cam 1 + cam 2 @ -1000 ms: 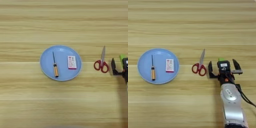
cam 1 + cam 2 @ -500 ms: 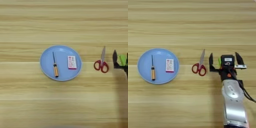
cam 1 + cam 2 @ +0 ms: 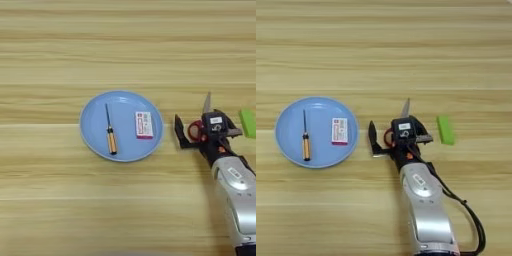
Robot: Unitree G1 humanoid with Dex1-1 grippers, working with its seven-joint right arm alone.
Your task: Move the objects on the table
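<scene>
We saw the right gripper (image 3: 398,141) hanging directly over the red-handled scissors (image 3: 404,110), its black fingers (image 3: 372,140) spread wide apart and closed on nothing. The wrist covered most of the tool: only the steel blade tip stuck out beyond the gripper toward the far side of the table (image 3: 381,45), and a bit of red handle (image 3: 194,131) showed between the spread fingers. We could not tell whether the fingers touched the scissors or merely hovered above them.

To the gripper's left, near its left finger but clear of it, sat the round light-blue plate (image 3: 291,152). On the plate lay the slim screwdriver (image 3: 305,136), orange handle toward the robot and thin shaft pointing away, and beside it on the right the small white-and-pink box (image 3: 339,131), lying flat. The two were apart from each other.

To the gripper's right, a small green block (image 3: 445,130) lay flat on the wood, just clear of the right finger.

The box carried pink print and the gripper's top a small white label, but we could not read the writing on either.

The silver forearm (image 3: 426,210) ran in from the bottom edge, with a black cable (image 3: 471,220) looping along its right side.
</scene>
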